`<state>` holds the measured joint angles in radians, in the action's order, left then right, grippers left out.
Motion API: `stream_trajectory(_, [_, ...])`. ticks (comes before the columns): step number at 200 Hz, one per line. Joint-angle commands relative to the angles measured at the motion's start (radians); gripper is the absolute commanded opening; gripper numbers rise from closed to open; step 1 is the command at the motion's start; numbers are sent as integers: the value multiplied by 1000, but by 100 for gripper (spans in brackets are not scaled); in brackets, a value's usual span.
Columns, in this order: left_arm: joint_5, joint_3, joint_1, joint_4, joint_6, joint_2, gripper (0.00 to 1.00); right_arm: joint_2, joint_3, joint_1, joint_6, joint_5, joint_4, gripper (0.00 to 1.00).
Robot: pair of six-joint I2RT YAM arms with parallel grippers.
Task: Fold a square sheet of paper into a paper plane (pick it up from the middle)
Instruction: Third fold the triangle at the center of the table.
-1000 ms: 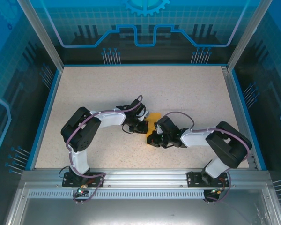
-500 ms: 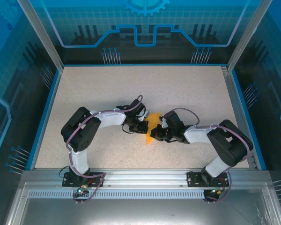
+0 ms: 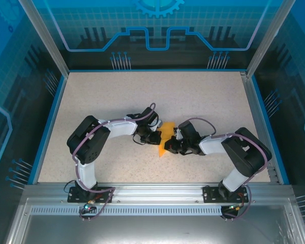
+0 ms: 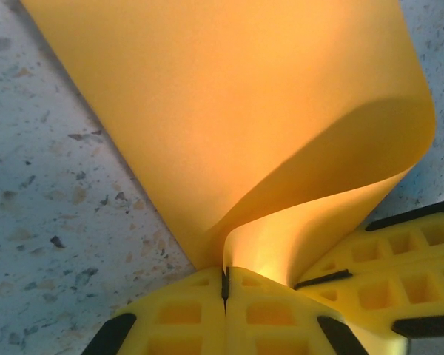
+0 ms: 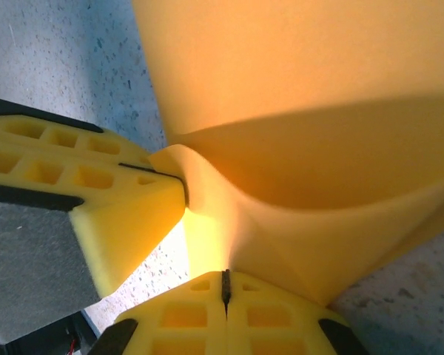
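The sheet of paper (image 3: pixel 165 141) is a narrow, folded orange shape with a pointed near end, held between the two grippers at mid-table. Whether it has the paper plane's dart form I cannot tell. My left gripper (image 3: pixel 156 138) is shut on its left side. In the left wrist view the paper (image 4: pixel 244 111) curls up out of the closed yellow jaws of the left gripper (image 4: pixel 224 279). My right gripper (image 3: pixel 172 147) is shut on its right side. In the right wrist view the paper (image 5: pixel 303 96) bends away from the right gripper (image 5: pixel 225 281). The two pairs of fingertips nearly touch.
Speckled beige table (image 3: pixel 117 101) with a blue rim and metal posts at the corners. The right gripper's yellow fingers (image 4: pixel 399 255) crowd the left wrist view, and the left gripper's fingers (image 5: pixel 96 200) crowd the right wrist view. Open tabletop lies beyond the paper.
The right gripper moved forward and slightly right off the paper's near end, uncovering its pointed tip, and stands close beside the left gripper. The left arm has hardly moved.
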<state>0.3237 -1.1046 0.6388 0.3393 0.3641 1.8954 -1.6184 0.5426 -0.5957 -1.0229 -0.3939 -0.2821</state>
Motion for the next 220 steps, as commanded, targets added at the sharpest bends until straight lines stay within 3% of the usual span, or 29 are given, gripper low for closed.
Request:
stream_trajectory(1, [-6, -6, 10, 47, -22, 37, 0, 84, 21, 21, 50, 0, 89, 5])
stream_trajectory(56, [-7, -3, 10, 46, -20, 38, 1, 75, 31, 117, 78, -78, 48, 5])
stream_trajectory(175, [-6, -9, 9, 53, -27, 41, 0, -90, 42, 157, 130, -74, 30, 5])
stream_trajectory(220, [-6, -20, 10, 63, -29, 42, 1, -1, 64, 174, 145, -97, 89, 7])
